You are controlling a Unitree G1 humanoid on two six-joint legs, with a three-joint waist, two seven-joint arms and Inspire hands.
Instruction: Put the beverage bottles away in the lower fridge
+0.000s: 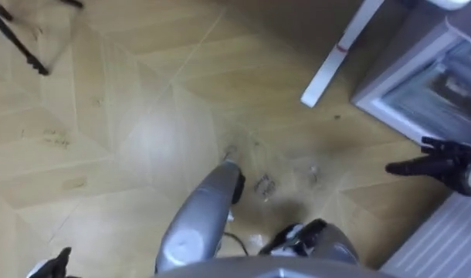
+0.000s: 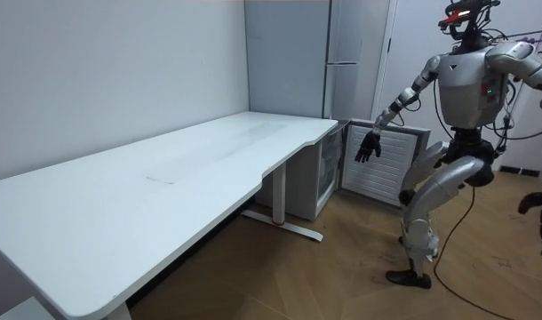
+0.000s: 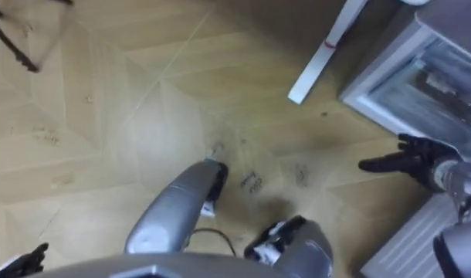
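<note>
Just beside the open lower fridge (image 1: 428, 85), the right hand (image 1: 442, 164) has fingers (image 1: 401, 167) straight and apart.

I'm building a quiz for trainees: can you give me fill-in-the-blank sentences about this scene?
The lower fridge door stands ___. The right hand, reaching toward the fridge, holds ___. The table is coloured ___.
Missing words: open; nothing; white.
</note>
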